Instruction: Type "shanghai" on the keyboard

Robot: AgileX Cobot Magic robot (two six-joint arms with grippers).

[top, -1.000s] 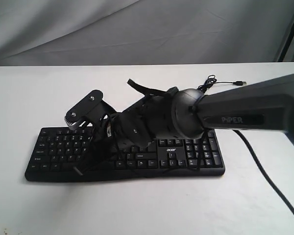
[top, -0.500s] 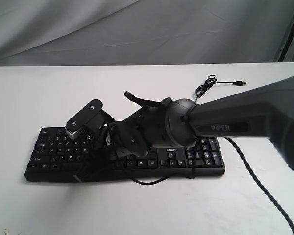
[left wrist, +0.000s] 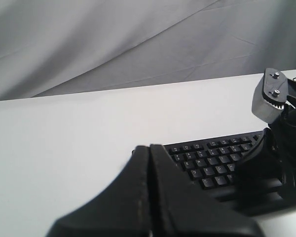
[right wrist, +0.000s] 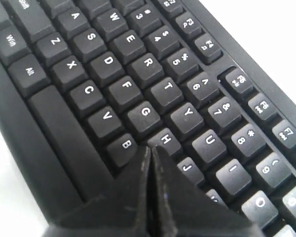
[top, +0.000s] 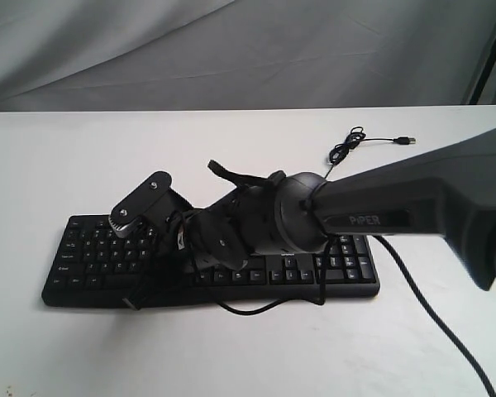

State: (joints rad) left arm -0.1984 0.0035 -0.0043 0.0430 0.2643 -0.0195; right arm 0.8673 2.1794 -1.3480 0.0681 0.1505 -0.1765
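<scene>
The white table (top: 58,157) bore the black keyboard (top: 99,258) flat at its middle, toward the near side. The right arm (top: 397,207) extended leftward over it. The right gripper (right wrist: 150,150), fingers pressed together, had its tip at the H key (right wrist: 166,139). The left gripper (left wrist: 149,148), likewise pressed together, was clear of the keys.

The dark grey right arm (top: 397,198), marked PIPER, reached in from the right and lay low across the wide black plastic keyboard (top: 91,260), with its bulky black wrist (top: 264,223) over the middle keys. The black right gripper (right wrist: 150,150) had its two fingers pressed together, tip at the H key (right wrist: 165,139); contact could not be told. The black left gripper (left wrist: 149,148), fingers likewise together, hung apart from the keyboard, off its letter-key end.
</scene>
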